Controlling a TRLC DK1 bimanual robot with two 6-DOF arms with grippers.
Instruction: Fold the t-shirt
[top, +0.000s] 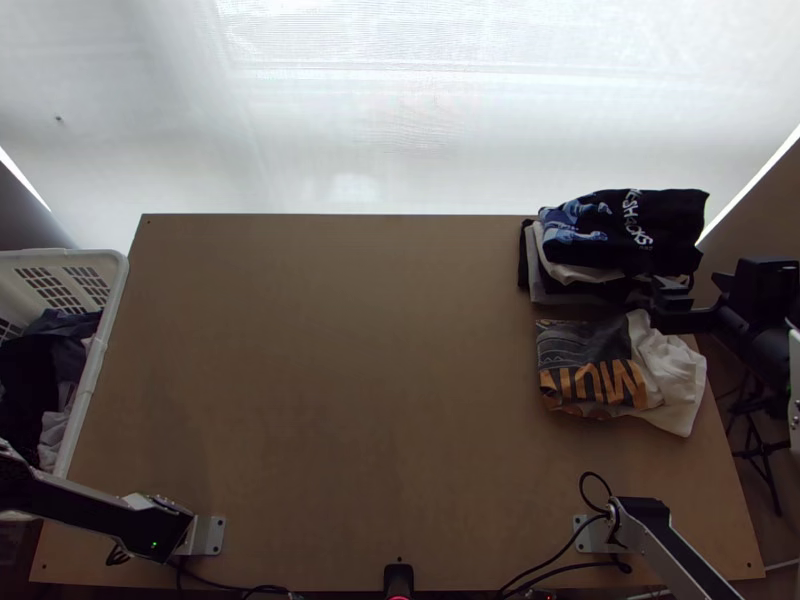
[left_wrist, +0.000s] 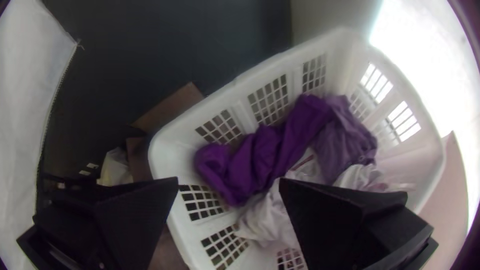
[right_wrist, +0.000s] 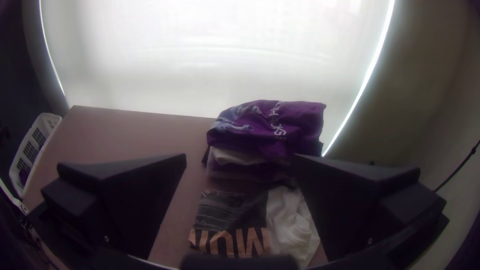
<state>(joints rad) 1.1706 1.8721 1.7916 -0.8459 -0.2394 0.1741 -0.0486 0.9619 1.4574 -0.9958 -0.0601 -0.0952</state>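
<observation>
T-shirt (top: 588, 372) lies on table (top: 350, 400); left wrist view shows clothes basket (left_wrist: 244, 114).

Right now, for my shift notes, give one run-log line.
left fingers: open above white plastic basket | right fingers: open near dark-topped folded clothing stack

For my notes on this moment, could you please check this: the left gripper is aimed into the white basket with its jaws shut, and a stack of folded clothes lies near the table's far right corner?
Almost: the left wrist view shows the left gripper aimed into the white basket with its jaws open, not shut. The stack of folded clothes is near that corner.
</observation>
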